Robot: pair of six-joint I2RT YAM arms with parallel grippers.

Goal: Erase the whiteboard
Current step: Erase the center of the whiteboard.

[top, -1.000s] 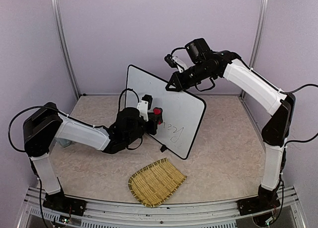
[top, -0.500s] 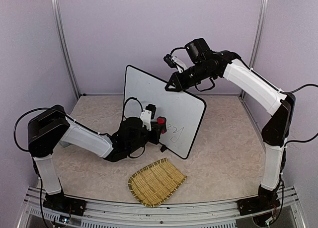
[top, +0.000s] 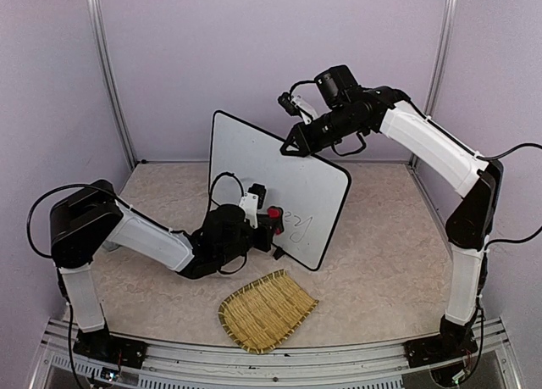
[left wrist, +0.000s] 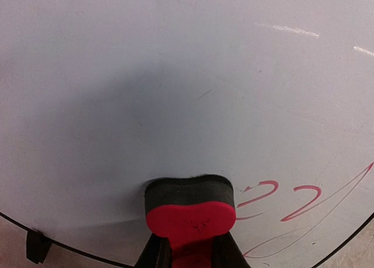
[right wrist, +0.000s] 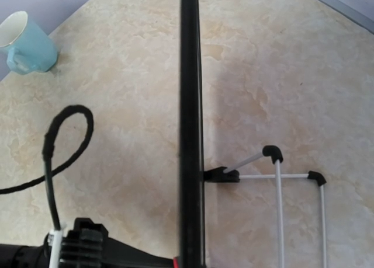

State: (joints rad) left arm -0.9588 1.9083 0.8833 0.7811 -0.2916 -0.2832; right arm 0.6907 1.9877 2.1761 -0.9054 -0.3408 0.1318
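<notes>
Whiteboard (top: 292, 186) upright at tabletop (top: 381, 262) centre. Right claw (top: 290, 148) seemingly clamped on its 12 o'clock rim; left claw (top: 269, 221) clamped on eraser (left wrist: 190, 212), which presses the whiteboard; red writing (left wrist: 283, 198) at eraser's 3 o'clock.

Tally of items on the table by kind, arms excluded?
whiteboard: 1
eraser: 1
straw mat: 1
blue mug: 1
white wire frame: 1
Total: 5
</notes>
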